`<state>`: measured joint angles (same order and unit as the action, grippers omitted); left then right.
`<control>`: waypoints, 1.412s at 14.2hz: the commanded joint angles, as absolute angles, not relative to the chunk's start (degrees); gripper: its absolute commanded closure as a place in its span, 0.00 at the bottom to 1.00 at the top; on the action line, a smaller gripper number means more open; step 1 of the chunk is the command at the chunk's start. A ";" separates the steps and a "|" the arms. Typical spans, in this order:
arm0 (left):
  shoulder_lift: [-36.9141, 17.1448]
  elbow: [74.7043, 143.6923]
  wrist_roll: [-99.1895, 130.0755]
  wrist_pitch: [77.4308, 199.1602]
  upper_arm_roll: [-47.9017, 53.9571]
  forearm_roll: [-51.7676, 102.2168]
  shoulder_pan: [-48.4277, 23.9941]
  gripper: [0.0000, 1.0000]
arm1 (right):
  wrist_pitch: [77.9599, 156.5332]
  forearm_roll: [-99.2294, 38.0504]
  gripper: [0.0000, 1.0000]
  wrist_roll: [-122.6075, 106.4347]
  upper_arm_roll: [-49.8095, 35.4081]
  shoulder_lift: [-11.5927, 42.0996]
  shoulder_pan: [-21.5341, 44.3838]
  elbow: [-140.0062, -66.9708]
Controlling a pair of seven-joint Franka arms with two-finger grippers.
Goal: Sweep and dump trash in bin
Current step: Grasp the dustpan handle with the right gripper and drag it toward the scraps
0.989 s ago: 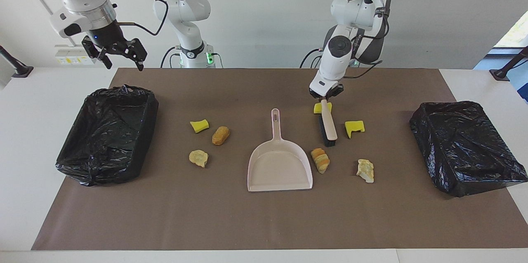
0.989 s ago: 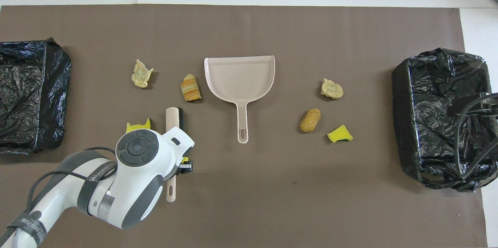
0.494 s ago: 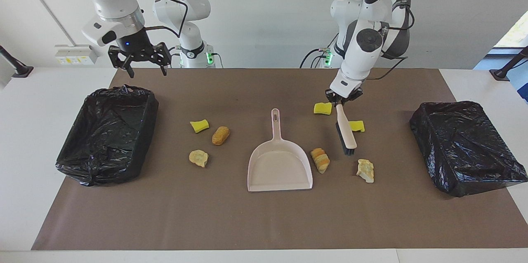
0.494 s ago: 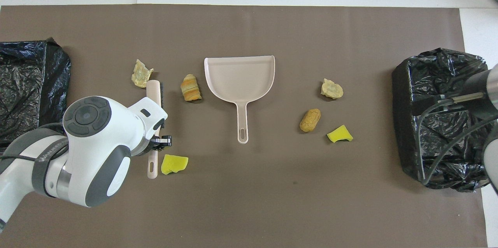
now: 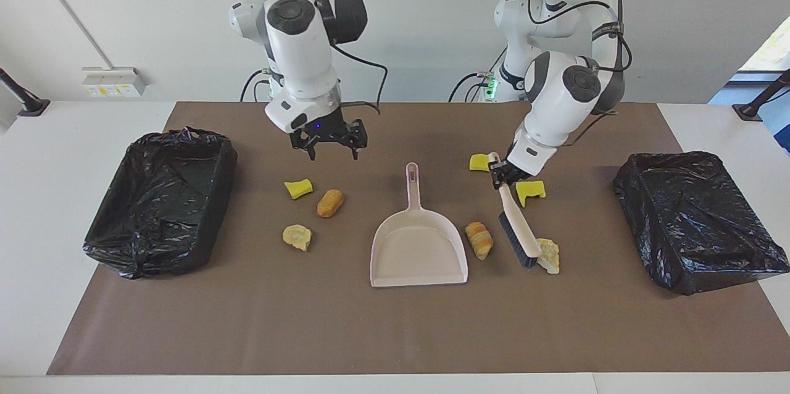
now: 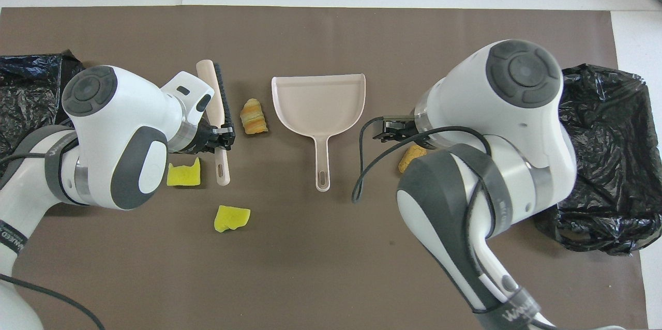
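My left gripper (image 5: 503,173) (image 6: 221,135) is shut on the handle of the beige hand brush (image 5: 517,227) (image 6: 217,93). The brush's dark bristles are in the air near a pale chunk (image 5: 548,255), with a striped roll (image 5: 479,239) (image 6: 253,117) between them and the pinkish dustpan (image 5: 418,249) (image 6: 318,100). Two yellow sponge pieces (image 5: 531,191) (image 5: 479,162) lie by the gripper. My right gripper (image 5: 333,148) (image 6: 387,129) hangs open over the mat between the dustpan's handle and a brown roll (image 5: 330,202). A yellow sponge (image 5: 298,188) and a pale chunk (image 5: 297,236) lie there too.
A bin lined with a black bag (image 5: 160,196) (image 6: 605,128) stands at the right arm's end of the table, and another (image 5: 697,215) (image 6: 23,97) at the left arm's end. In the overhead view the arms cover some of the trash.
My left gripper has carried the brush away from the robots, to the pale chunk. My right arm has swung from beside its bin to over the mat near the dustpan's handle.
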<state>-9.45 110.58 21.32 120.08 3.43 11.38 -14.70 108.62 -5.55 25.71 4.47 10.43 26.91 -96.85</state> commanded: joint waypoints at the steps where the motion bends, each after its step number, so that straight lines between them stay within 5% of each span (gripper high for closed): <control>1: -12.30 105.66 20.48 119.09 3.96 12.13 -12.05 1.00 | 109.69 -8.43 0.00 28.30 4.92 11.95 28.21 -96.33; 10: -22.41 87.29 20.57 106.00 3.87 14.50 -8.44 1.00 | 117.67 -13.36 0.00 32.17 4.92 18.36 34.97 -96.94; 19: -22.94 83.75 5.59 101.51 3.87 2.14 -7.38 1.00 | 123.57 -12.66 0.00 31.29 4.92 24.78 38.06 -96.94; 20: -22.85 84.02 1.88 101.77 3.87 0.89 -7.30 1.00 | 123.66 -12.40 0.17 30.94 4.92 24.96 37.97 -96.94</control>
<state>-22.30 85.36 8.58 102.80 3.43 3.97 -7.98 123.06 -12.26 31.86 4.87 24.14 38.16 -97.33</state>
